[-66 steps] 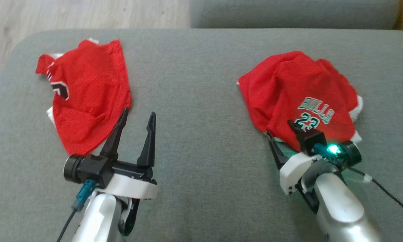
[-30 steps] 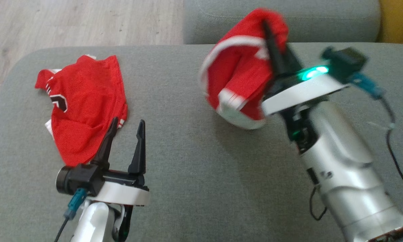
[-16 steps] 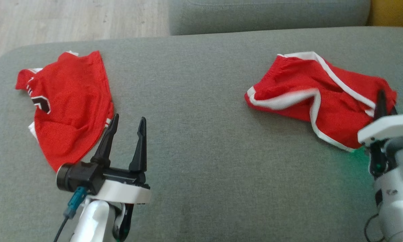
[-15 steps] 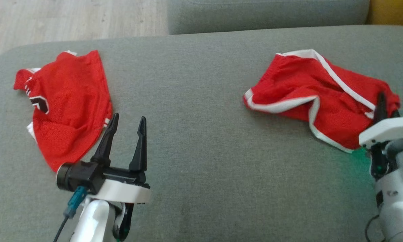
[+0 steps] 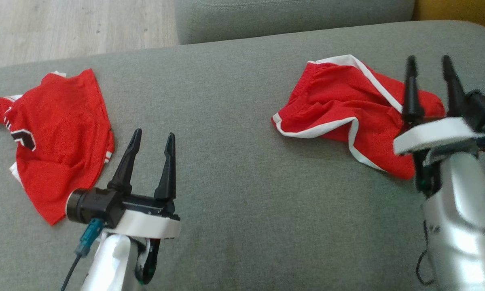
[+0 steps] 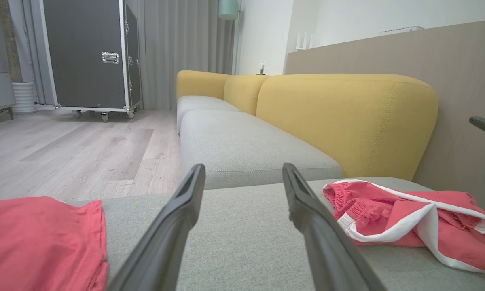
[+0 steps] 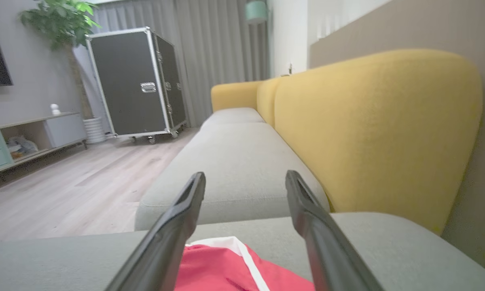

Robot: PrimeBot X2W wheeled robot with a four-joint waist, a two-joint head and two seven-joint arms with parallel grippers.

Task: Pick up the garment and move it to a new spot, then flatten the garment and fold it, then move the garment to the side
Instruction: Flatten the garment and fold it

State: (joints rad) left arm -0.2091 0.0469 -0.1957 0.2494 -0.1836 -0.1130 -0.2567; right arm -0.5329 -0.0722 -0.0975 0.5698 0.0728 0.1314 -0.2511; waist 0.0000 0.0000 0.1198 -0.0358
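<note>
- Near left, the left pincer (image 5: 153,134) hovers low over the grey sofa seat (image 5: 234,173). Its fingers are spread wide with nothing between them. It looks parked out of the way, ready to help once spreading begins.
- Just to its left lies a red jersey (image 5: 60,133), crumpled and touching neither pincer. I take it as a separate piece, not the one being worked on.
- Near right, the right pincer (image 5: 427,60) is also wide and empty, its fingers pointing toward the far side. Its wrist view shows red cloth below the fingers, not between them.
- The garment (image 5: 339,101), red shorts with white trim, lies bunched on the right part of the seat, partly under that pincer. One hem is turned over on itself.
- It rests on open cushion, which suggests the move to a new spot is done. Flattening likely comes next, and the bare stretch of seat between the two red pieces leaves room for it.
- Farther off are another grey seat section (image 5: 291,16), wooden floor (image 5: 64,28) at far left, and a yellow backrest (image 6: 347,117) at far right.
</note>
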